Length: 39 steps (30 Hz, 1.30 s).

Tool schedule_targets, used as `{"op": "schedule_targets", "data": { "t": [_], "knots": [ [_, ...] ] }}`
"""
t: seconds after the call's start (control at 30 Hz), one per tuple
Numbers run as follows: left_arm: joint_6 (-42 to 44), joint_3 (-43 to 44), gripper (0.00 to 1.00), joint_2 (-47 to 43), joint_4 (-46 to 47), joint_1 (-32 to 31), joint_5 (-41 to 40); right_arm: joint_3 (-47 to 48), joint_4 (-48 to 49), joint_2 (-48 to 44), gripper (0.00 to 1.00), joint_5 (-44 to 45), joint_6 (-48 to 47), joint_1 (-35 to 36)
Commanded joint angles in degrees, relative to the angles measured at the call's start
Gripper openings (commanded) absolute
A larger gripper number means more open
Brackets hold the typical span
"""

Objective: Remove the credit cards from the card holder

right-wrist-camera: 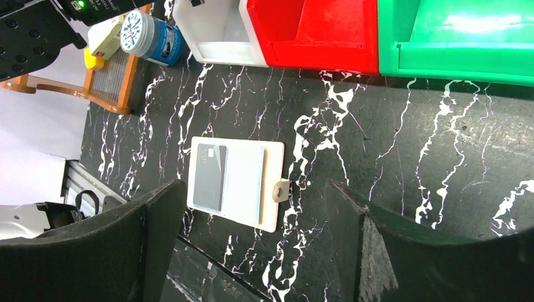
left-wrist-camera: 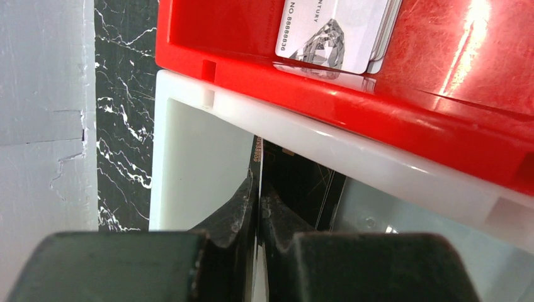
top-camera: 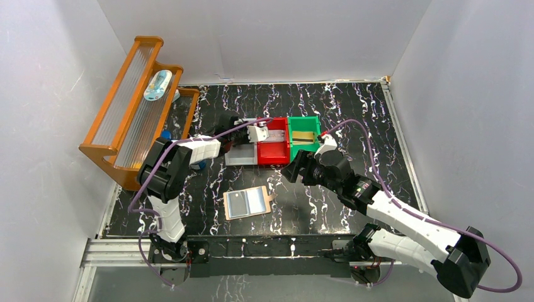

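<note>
looking top-down: card holder (top-camera: pixel 247 202) lies open and flat on the table (top-camera: pixel 378 145), in front of the bins. left gripper (top-camera: pixel 255 137) is over the white bin (top-camera: pixel 239 155); right gripper (top-camera: pixel 296 167) is near the red bin (top-camera: pixel 274 151). left wrist: fingers (left-wrist-camera: pixel 242 214) pinch a thin dark card (left-wrist-camera: pixel 296 182); silver cards (left-wrist-camera: pixel 334 31) lie in the red bin. right wrist: jaws spread wide, empty; black card (right-wrist-camera: pixel 209 176) sits in a holder pocket.

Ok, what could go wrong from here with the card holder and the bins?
1. A dark card sits in the open card holder, which lies loose on the table; if the open right gripper pulls alone, the holder may slide along.
2. The left gripper pinches a thin card edge-on over the white bin, right beside the red bin; released crooked, it might catch a rim.
</note>
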Motion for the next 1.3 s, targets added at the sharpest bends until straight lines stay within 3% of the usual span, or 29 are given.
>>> {"op": "schedule_targets", "data": {
  "t": [0.0,0.17,0.4,0.73,0.93,1.13,1.27],
  "knots": [
    [0.2,-1.0,0.08,0.1,0.5,0.0,3.4,0.8,1.3,-0.1,0.89,1.6,-0.1,-0.2],
    [0.1,-0.9,0.24,-0.1,-1.6,0.0,3.9,1.1,1.2,0.5,0.91,1.7,-0.2,-0.3],
    [-0.8,-0.7,0.35,-1.4,-4.1,-0.1,4.3,1.3,0.8,0.7,0.91,1.9,-0.4,-0.3],
    [-2.3,0.7,0.38,0.6,-5.0,-0.1,0.8,1.3,-0.2,0.5,0.91,1.7,-0.2,-0.4],
    [-4.4,-1.4,0.48,-1.0,-2.9,0.0,1.4,1.2,0.3,0.5,0.91,1.5,-0.2,-0.4],
    [-4.3,-0.7,0.50,-1.6,-5.4,0.0,1.6,1.7,-0.4,0.9,0.92,1.2,-0.6,-0.5],
    [-4.1,0.5,0.58,-1.9,-8.4,0.0,1.9,1.4,-0.1,0.7,0.92,1.1,-0.5,-0.5]
  ]
}}
